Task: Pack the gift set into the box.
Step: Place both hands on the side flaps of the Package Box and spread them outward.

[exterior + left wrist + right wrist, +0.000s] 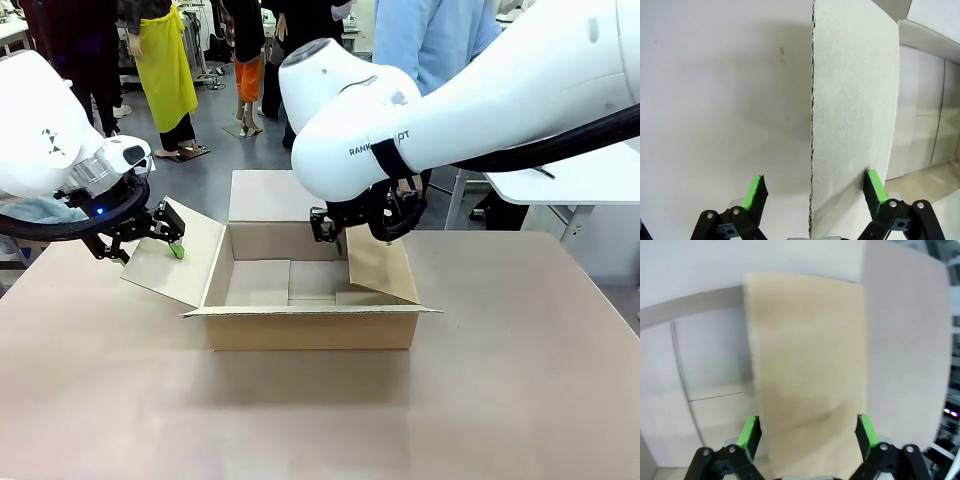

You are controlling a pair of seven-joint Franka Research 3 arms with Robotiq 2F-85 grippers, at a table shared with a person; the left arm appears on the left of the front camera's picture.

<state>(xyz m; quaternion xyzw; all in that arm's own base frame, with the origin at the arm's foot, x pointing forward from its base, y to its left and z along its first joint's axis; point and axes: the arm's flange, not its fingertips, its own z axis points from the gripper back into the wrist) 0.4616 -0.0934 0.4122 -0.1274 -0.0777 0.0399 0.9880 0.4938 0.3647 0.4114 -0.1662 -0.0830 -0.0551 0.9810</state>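
While both arms work the side flaps, the box (310, 325) sits open mid-surface, long side toward the robot, floor bare cardboard.

Left pincer (814, 187) is at the left flap (175, 265). Fingers are spread apart with the flap's ragged edge running up between them. One green pad (874, 184) looks to be against the flap face, the other (755, 189) is off it. Not clamped. The flap leans outward over the surface.

Right pincer (807, 431) faces the right flap (380, 268). Fingers are apart and the flap spans the gap between the pads. Can't tell if either pad touches, as the wrist view is blurry. This flap leans inward over the opening.

My read: the arms are there to push or hold the side flaps away from the opening so the gift set can drop in unobstructed. The far flap (262, 195) stands up at the back and the near flap (310, 311) is folded flat outward, so only the side pair could sag in.

Surface (320, 420) is plain tan and matte, with the box's shadow on it.

Room: grey floor (215, 165), a white table (590, 175) at far right, a person in a light blue top (430, 40) behind the box, others farther off, one in a yellow apron (165, 65).
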